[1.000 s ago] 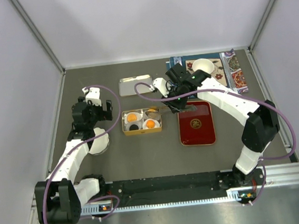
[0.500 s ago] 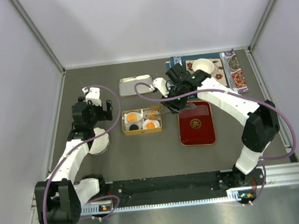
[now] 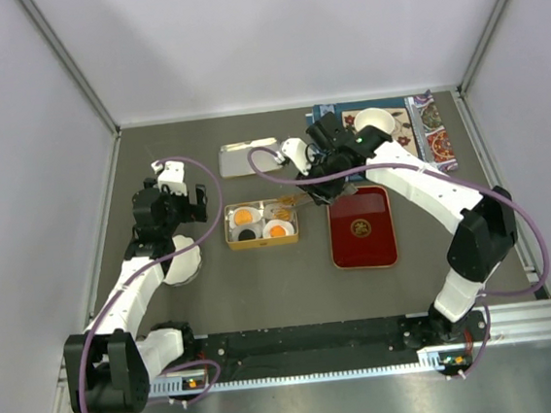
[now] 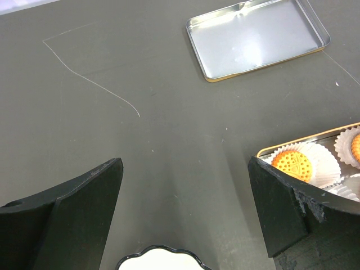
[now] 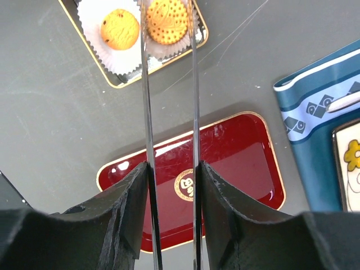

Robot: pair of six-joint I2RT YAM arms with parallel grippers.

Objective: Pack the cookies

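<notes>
Over the last second, the right gripper (image 3: 320, 189) has stayed by the top edge of the red tray (image 3: 363, 242) and still hangs just beside the tin (image 3: 263, 244). It is clamped narrow on a pair of tongs (image 5: 145, 101). Their tips stand apart around an orange cookie (image 5: 167, 19), which has arrived over the white paper cup (image 5: 169, 52) in the tin's far right corner. Whether it already rests in the cup I cannot tell. The other three cookies (image 3: 276, 229), two orange and one dark, sit in their cups just as before. This looks like the last cookie reaching its place, so I'd judge the filling nearly done. The tongs need to move away, and then the lid (image 4: 259, 36), lying apart on the worktop (image 4: 112, 84), is probably wanted. The left gripper (image 4: 185, 188) has not stirred; its jaws stand wide, holding nothing.
</notes>
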